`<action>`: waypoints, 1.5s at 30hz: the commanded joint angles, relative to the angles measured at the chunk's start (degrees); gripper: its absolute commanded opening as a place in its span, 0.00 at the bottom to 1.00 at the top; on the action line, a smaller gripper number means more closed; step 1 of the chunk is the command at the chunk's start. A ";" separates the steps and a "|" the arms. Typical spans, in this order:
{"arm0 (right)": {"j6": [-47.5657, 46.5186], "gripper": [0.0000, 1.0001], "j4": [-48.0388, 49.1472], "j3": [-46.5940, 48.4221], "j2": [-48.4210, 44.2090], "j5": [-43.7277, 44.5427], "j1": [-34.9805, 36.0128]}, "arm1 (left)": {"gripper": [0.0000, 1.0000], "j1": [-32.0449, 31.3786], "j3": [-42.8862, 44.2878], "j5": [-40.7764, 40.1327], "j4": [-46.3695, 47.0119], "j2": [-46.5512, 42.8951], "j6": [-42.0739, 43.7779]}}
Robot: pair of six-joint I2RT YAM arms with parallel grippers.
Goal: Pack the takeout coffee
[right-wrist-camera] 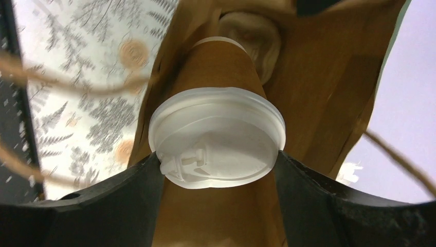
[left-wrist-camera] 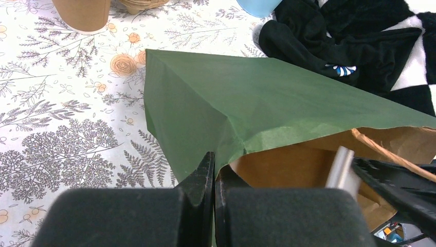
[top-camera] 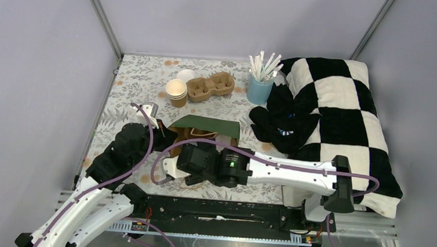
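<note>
Only the right wrist view shows the right gripper spread wide, clamping the lidded cup by its white lid inside the green paper bag. Only the left wrist view shows the left gripper pinched tight on the bag's mouth edge. From above, both forearms angle low toward the bag, and a stack of open cups stands beside the pulp carrier.

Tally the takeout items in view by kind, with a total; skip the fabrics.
Kraft paper cups: about 4 (lidded cup, stack of about 3 open cups)
White lids: 2 (fitted lid, loose lid)
Pulp carrier: 1
Blue cup of straws: 1
Green paper bag: 1
Total: about 9
</note>
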 commanded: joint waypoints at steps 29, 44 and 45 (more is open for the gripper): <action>-12.94 0.48 42.98 -19.07 1.86 -4.50 -14.15 | 0.00 0.06 -3.40 6.57 3.22 -4.23 -1.84; -5.70 0.47 47.12 -21.03 2.58 -8.78 -14.53 | 0.00 0.06 -3.69 2.03 -0.41 -4.34 -7.41; -5.64 0.47 48.22 -22.38 2.04 -8.71 -14.53 | 0.00 0.06 -3.79 1.51 -0.25 -4.04 -7.74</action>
